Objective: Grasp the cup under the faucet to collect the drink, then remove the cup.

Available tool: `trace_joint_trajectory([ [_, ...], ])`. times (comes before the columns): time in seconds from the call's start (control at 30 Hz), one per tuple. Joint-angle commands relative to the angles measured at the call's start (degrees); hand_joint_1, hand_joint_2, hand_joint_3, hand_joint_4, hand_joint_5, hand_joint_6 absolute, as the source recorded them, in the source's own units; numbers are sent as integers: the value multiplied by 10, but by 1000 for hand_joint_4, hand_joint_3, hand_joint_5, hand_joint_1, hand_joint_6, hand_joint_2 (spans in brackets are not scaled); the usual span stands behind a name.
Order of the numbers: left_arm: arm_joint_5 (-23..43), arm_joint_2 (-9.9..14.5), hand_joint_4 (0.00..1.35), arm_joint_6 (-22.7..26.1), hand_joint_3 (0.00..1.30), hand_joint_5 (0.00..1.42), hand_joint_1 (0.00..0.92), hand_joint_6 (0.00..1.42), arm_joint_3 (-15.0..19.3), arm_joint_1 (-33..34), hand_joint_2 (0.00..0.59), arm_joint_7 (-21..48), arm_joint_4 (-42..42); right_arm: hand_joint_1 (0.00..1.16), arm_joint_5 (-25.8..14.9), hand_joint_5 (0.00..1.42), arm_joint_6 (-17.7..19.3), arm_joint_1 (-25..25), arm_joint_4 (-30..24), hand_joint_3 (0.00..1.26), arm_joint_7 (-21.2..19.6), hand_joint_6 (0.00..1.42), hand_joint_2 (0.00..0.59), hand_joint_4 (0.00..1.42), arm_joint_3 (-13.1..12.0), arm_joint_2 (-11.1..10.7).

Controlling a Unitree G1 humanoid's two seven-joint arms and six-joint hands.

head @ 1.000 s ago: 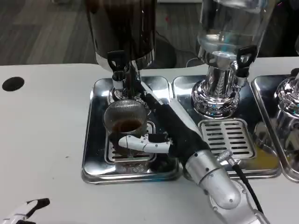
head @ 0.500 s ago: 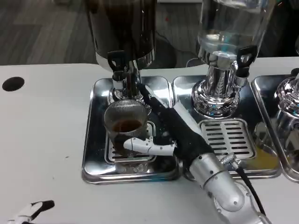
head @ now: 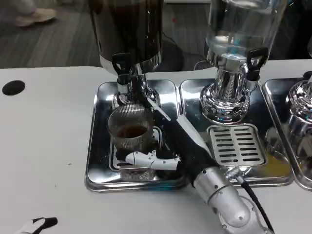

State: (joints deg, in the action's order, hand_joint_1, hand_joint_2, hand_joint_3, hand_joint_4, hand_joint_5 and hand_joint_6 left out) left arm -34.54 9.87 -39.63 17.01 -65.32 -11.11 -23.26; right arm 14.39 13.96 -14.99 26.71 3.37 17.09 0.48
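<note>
Nearest to us, our left hand (head: 36,225) waits at the bench edge; it is about half open. Our right hand (head: 161,151) is open beside the cup (head: 130,130) on the drip tray (head: 100,141), under the dark dispenser's faucet (head: 124,73). The cup stands upright, mouth up, with some brown drink inside; removing it is left.

The cup (head: 130,128) sits on the left tray (head: 100,146), under the faucet (head: 125,80). The right hand (head: 163,146) is beside it, near the tray's front edge.

white table (head: 44,141), grey striped floor (head: 53,44)
</note>
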Motion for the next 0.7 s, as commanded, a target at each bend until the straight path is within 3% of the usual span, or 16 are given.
trace_joint_trajectory([
  [0.03,-8,-1,203,-10,281,369,0,735,7,-14,64,0,-1,711,2,13,20,-3,20,36,-6,8,86,0,5,10],
  [0.37,-6,1,220,-15,291,379,0,744,12,-23,65,3,2,719,2,25,34,-8,38,36,-13,8,89,0,3,18],
  [0.7,-12,1,222,-16,299,384,0,747,5,-21,65,4,7,721,0,14,43,-8,40,27,-18,2,89,0,-4,14],
])
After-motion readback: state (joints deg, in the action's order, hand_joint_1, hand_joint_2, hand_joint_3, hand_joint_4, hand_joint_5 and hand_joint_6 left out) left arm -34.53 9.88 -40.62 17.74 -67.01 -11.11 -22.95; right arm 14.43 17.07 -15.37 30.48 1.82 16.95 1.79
